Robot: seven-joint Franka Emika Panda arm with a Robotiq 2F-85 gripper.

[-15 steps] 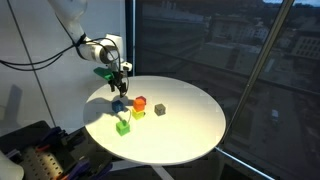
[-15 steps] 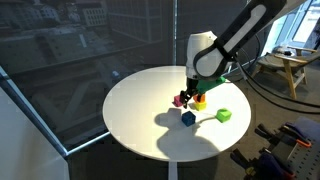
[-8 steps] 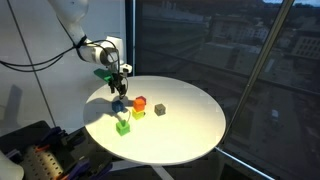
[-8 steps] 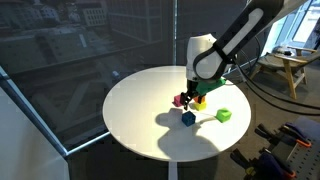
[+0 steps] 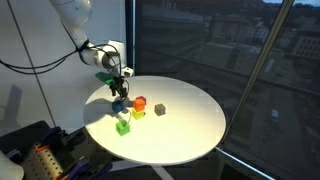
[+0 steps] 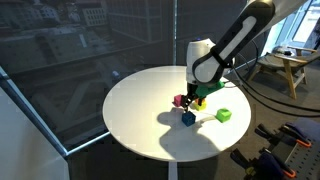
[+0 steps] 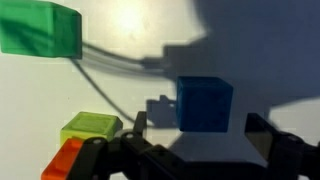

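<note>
Your blue cube (image 7: 204,104) is a small block with plain, evenly coloured faces and sharp edges. It sits flat on the white round table (image 5: 190,135), one face down and not tilted. In the wrist view you see its lit top face and a darker side, with the arm's shadow falling around it. In an exterior view it lies on the left part of the tabletop, at the left end of a small cluster. The yellow block (image 5: 137,113) is just to its right, the green cube (image 5: 122,126) is nearer the camera, and the red block (image 5: 140,102) is further right. It touches none of them.
</note>
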